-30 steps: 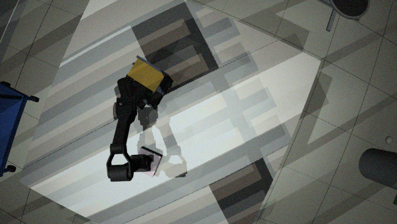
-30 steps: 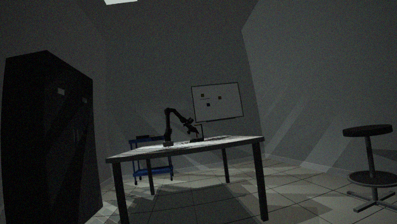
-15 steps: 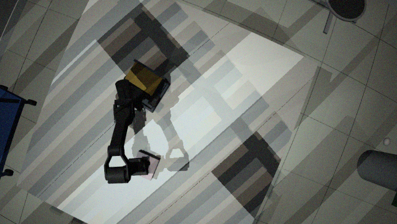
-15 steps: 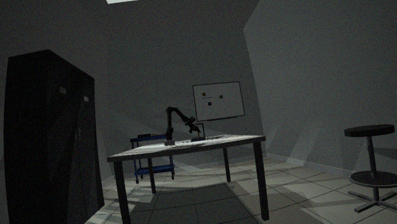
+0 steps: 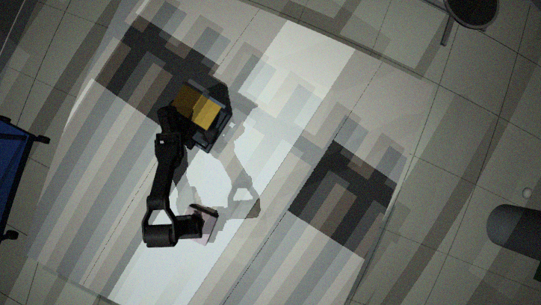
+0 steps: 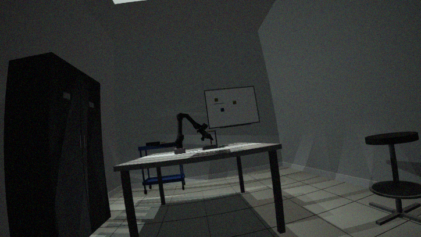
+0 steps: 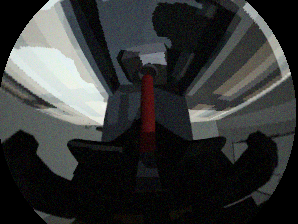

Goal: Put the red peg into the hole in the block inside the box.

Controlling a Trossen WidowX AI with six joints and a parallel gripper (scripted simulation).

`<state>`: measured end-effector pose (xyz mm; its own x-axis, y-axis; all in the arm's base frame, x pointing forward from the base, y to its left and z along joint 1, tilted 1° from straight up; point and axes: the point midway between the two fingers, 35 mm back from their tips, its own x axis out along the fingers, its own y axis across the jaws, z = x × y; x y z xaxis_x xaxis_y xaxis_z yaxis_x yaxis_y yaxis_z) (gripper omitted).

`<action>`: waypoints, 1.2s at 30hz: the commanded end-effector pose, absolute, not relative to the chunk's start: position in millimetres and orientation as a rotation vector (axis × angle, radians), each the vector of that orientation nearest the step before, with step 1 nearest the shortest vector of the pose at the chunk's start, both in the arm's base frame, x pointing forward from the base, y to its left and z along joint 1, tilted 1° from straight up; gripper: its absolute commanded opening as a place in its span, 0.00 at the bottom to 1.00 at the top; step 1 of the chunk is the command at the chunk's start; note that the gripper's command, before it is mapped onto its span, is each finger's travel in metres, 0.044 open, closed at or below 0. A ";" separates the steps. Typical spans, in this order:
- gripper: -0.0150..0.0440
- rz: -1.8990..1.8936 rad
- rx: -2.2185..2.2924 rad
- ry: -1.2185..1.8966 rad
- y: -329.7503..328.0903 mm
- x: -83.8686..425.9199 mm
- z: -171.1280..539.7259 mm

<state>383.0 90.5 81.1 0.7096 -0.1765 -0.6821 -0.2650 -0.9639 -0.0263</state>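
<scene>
The red peg (image 7: 148, 107) is held between my fingers and points away from the wrist camera. My gripper (image 7: 145, 121) (image 6: 211, 139) is shut on it; in the top view the fingers are hidden by the yellow roof (image 5: 207, 114). The box (image 5: 226, 99) (image 7: 117, 25) is dark, and my gripper reaches in through its open front, below the roof. The block (image 7: 155, 58) shows beyond the peg in the wrist view, with its dark round hole. The peg's far end appears at the hole's near edge; I cannot tell whether it has entered.
The box side walls rise on both sides of the fingers. The arm base (image 5: 208, 229) stands on the table (image 5: 151, 276) (image 6: 197, 160). A blue cart (image 5: 11, 162) (image 6: 164, 178) and a stool (image 6: 391, 137) stand off the table.
</scene>
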 end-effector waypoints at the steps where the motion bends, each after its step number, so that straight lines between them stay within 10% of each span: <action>1: 0.25 1.095 -2.793 0.355 92.3 385.3 81.2; 36: 0.25 1.096 -2.793 0.355 90.7 383.4 47.1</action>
